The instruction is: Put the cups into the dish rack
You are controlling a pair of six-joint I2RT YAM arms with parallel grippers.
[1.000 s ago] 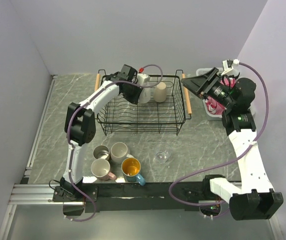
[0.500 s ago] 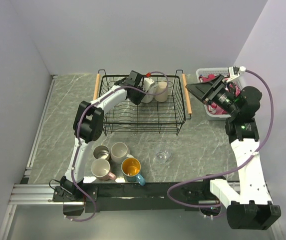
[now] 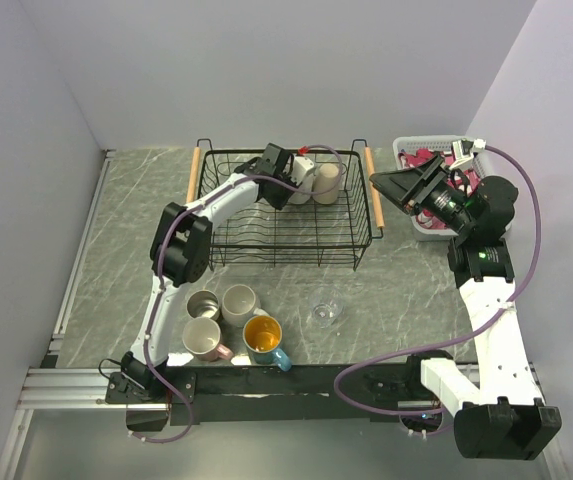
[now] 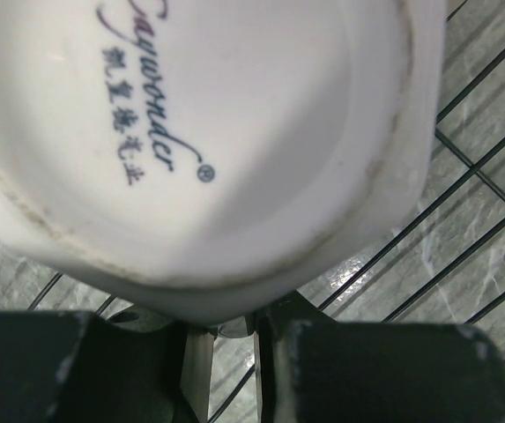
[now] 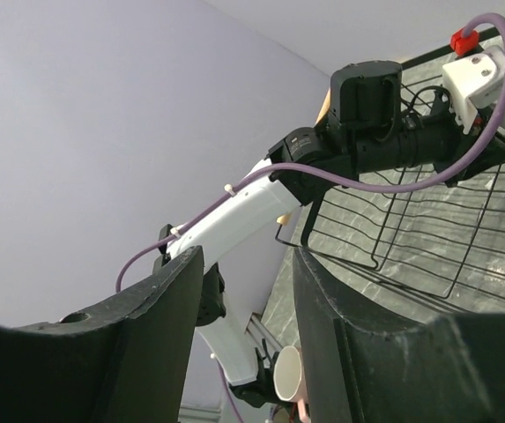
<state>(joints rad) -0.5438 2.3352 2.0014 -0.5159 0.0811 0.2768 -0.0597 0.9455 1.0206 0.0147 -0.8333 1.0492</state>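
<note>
The black wire dish rack (image 3: 228, 225) with wooden handles stands at the back. My left gripper (image 3: 289, 182) is inside it, shut on a white mug (image 3: 303, 177) that is right next to the tan cup (image 3: 325, 183). In the left wrist view the mug's printed base (image 4: 190, 132) fills the frame above my nearly closed fingers (image 4: 340, 370). My right gripper (image 3: 378, 180) is open and empty, raised beside the rack's right handle (image 3: 374, 200). On the near table stand the steel cup (image 3: 203, 303), a white mug (image 3: 238, 302), the pink mug (image 3: 202, 340), the blue mug (image 3: 264, 339) and the clear glass (image 3: 326, 311).
A white plastic basket (image 3: 406, 147) with pink cloth sits at the back right, behind my right wrist. The right wrist view looks between its open fingers (image 5: 146, 335) at my left arm (image 5: 252, 207) and the rack's wires (image 5: 428, 238). Walls close in at the left, back and right.
My left gripper has carried the white mug to the right inside the rack, up against the tan cup. My right arm has swung slightly right and forward, toward the near side.
</note>
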